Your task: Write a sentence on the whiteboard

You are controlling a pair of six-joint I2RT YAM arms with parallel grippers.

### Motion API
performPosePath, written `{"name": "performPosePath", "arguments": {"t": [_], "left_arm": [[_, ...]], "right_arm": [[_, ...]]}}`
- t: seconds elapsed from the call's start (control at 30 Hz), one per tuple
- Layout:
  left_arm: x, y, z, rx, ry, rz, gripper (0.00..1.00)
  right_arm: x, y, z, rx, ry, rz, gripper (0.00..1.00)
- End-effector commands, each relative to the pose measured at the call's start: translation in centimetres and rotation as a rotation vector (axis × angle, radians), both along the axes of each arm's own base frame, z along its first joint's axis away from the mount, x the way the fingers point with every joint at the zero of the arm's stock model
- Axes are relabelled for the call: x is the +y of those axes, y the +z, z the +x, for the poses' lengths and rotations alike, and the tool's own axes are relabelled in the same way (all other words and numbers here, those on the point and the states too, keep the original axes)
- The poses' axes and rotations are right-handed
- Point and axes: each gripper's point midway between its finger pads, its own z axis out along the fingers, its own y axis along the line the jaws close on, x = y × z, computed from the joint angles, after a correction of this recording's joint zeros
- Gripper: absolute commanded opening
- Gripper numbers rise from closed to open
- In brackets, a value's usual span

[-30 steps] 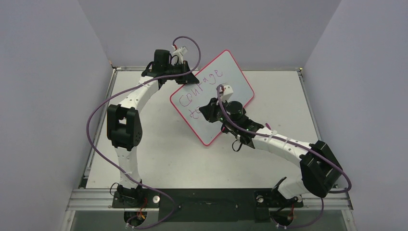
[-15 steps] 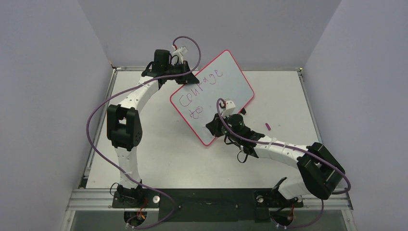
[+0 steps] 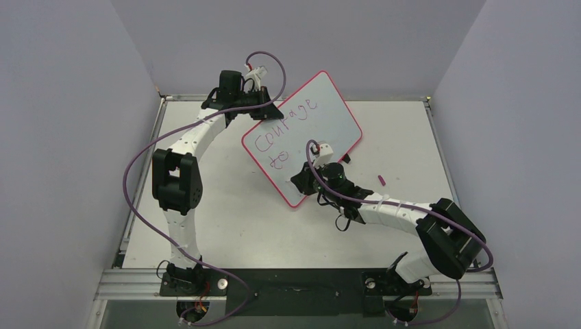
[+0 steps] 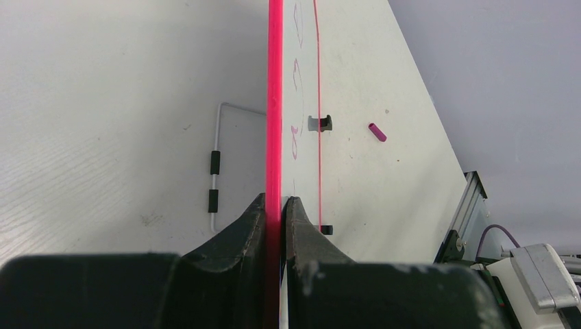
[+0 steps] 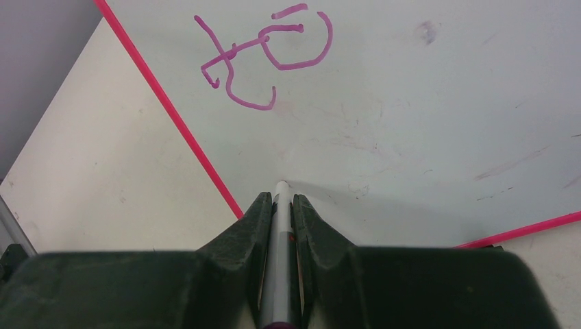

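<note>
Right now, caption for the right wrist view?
Jaws shut on grey marker, tip at pink-rimmed white board, below purple "to".

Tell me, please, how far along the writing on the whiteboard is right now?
Done: the sentence so far reads "Courage to" in purple on the whiteboard. In hand: the left gripper clamps the board's pink rim, and the right gripper holds the marker, its tip at the bare surface below "to". Left: any further words, since nothing shows after "to".

Smooth, faintly smudged whiteboard (image 3: 336, 120), glossy pink rim, matt scuffed white table (image 3: 226, 219), smooth grey marker (image 5: 277, 226) barrel, thin metal wire stand (image 4: 218, 123)
</note>
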Motion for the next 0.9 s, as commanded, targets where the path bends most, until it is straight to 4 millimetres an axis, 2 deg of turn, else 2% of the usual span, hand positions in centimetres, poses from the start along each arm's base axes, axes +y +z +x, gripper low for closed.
{"name": "performPosePath", "arguments": {"t": [0.0, 0.47, 0.67, 0.87], "left_arm": [[-0.2, 0.6, -0.1, -0.104, -0.024, 0.073, 0.00], [-0.2, 0.6, -0.1, -0.103, -0.024, 0.074, 0.00], [-0.3, 0.7, -0.1, -0.105, -0.025, 0.072, 0.00], [-0.3, 0.7, -0.2, -0.105, -0.026, 0.071, 0.00]], "right_arm": [[0.9, 0.5, -0.2, -0.030, 0.030, 0.027, 0.00], [-0.5, -1.4, -2.2, 0.012, 0.012, 0.005, 0.00], [-2.3, -1.3, -0.9, -0.002, -0.095, -0.051, 0.00], [-1.4, -0.1, 0.5, -0.018, -0.115, -0.047, 0.00]]}}
